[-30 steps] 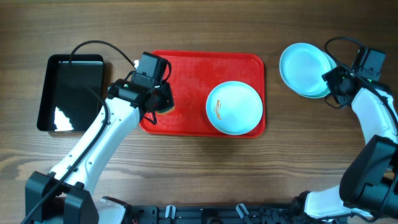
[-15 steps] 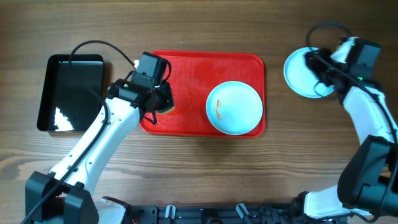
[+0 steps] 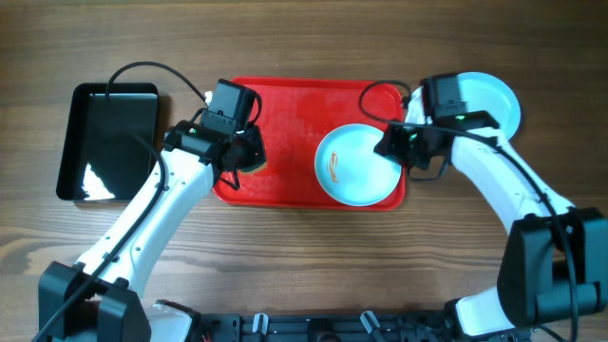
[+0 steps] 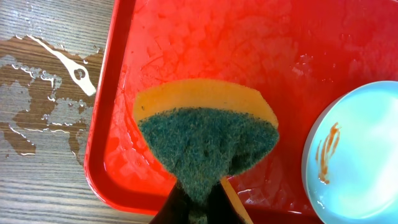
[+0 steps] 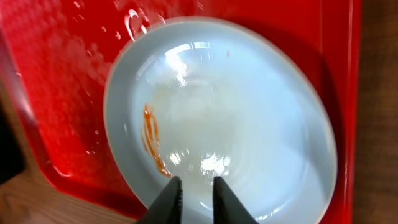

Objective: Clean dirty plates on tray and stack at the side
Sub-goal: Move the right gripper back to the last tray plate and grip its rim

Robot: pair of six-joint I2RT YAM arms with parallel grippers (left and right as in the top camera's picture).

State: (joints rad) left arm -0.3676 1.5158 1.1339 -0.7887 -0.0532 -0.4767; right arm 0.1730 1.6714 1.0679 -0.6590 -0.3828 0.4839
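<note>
— What's closest to us?
— The red tray, lying wet on the wooden table. One plate sits flat in its near right corner, the rim close to the tray's edge.

— How does the plate look?
— Round and glistening, pale blue at the rim and whiter in the middle. An orange-brown smear runs in a thin streak left of its middle.

— And the arms?
— The right claw hangs over the plate's right rim. Its fingers stand a narrow slit apart with nothing between them. Whether they touch the plate, I cannot tell. The left claw is over the tray's left end, pinched tight on a sponge. The sponge is yellow with a green scouring face, and it folds where the fingers squeeze it. Sponge and plate are apart.

— Anything outside the tray?
— Water is spilled on the wood just outside the left rim. Further left lies a black tray, glossy, with light shining off its floor.

— And further back?
— Off the red tray's far right corner, on the table, is the stack of pale-blue plates. The right arm hides part of it, so I cannot tell how many lie in it.
</note>
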